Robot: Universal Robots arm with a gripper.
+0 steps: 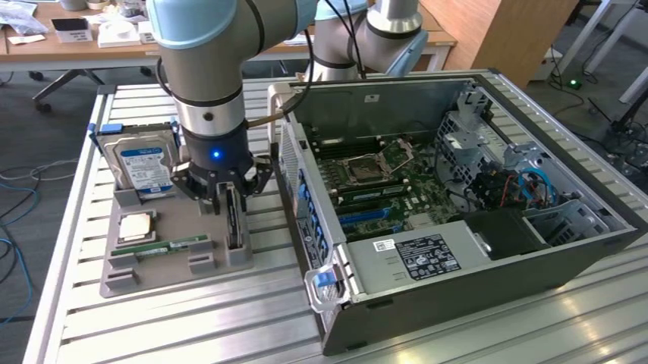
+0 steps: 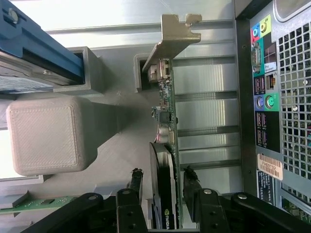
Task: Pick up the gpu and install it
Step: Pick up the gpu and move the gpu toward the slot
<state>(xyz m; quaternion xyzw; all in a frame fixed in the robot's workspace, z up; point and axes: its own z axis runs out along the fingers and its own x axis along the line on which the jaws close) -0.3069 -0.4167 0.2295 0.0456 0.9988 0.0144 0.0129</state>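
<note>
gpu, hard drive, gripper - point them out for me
gpu (image 2: 167, 121), wrist view, on the card's edge about midway along.
hard drive (image 1: 142, 163), exterior view, on its blue label.
gripper (image 1: 229, 205), exterior view, midway between the fingertips.

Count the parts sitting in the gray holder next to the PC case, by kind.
Hard drive: 1
CPU: 1
RAM stick: 1
GPU: 1
Total: 4
</note>
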